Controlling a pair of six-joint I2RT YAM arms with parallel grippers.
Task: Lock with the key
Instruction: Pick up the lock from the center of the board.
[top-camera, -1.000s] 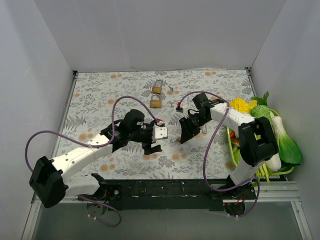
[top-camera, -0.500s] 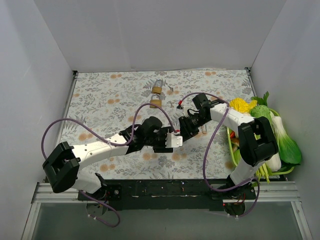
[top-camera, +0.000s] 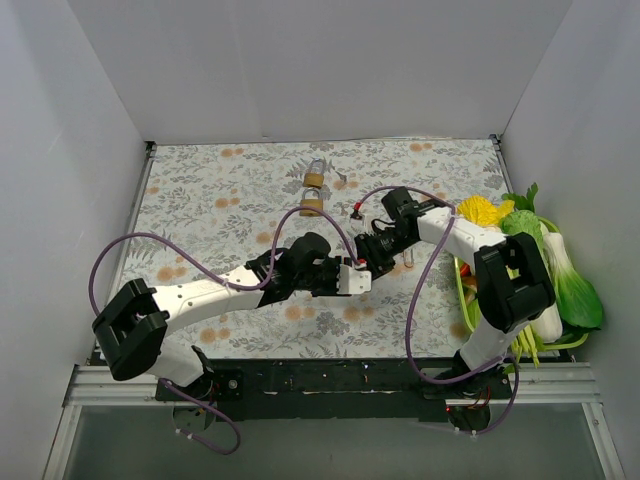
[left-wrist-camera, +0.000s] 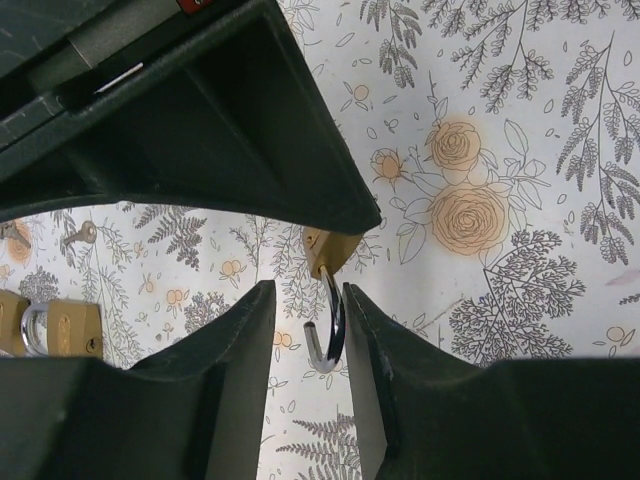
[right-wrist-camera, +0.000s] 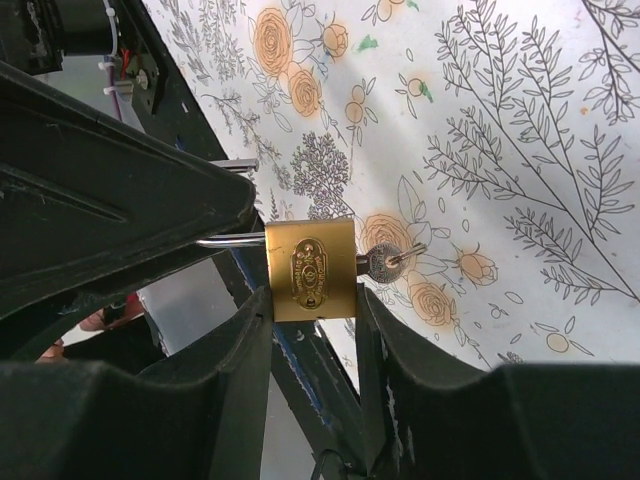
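Right wrist view: the right gripper (right-wrist-camera: 310, 305) is clamping the brass padlock (right-wrist-camera: 310, 270) by its body, and the key (right-wrist-camera: 386, 262) is sitting in the keyhole. Beyond it, the left gripper (left-wrist-camera: 310, 300) is bracketing the shackle (left-wrist-camera: 333, 325) with narrowly parted fingers, not yet clamped on it. The shackle is hanging open, so pressing it home and turning the key are judged to be remaining.

worktop (top-camera: 200, 190): carries two loose padlocks at far centre, one (top-camera: 314, 176) behind the other (top-camera: 311, 205)
held padlock (right-wrist-camera: 311, 272): between the right pincer (right-wrist-camera: 312, 310) fingers, above the worktop's middle
key (right-wrist-camera: 385, 262): in the held padlock, at the end opposite its shackle
shackle (left-wrist-camera: 333, 320): between the left pincer (left-wrist-camera: 306, 300) fingers
vegetables (top-camera: 545, 250): along the worktop's right edge
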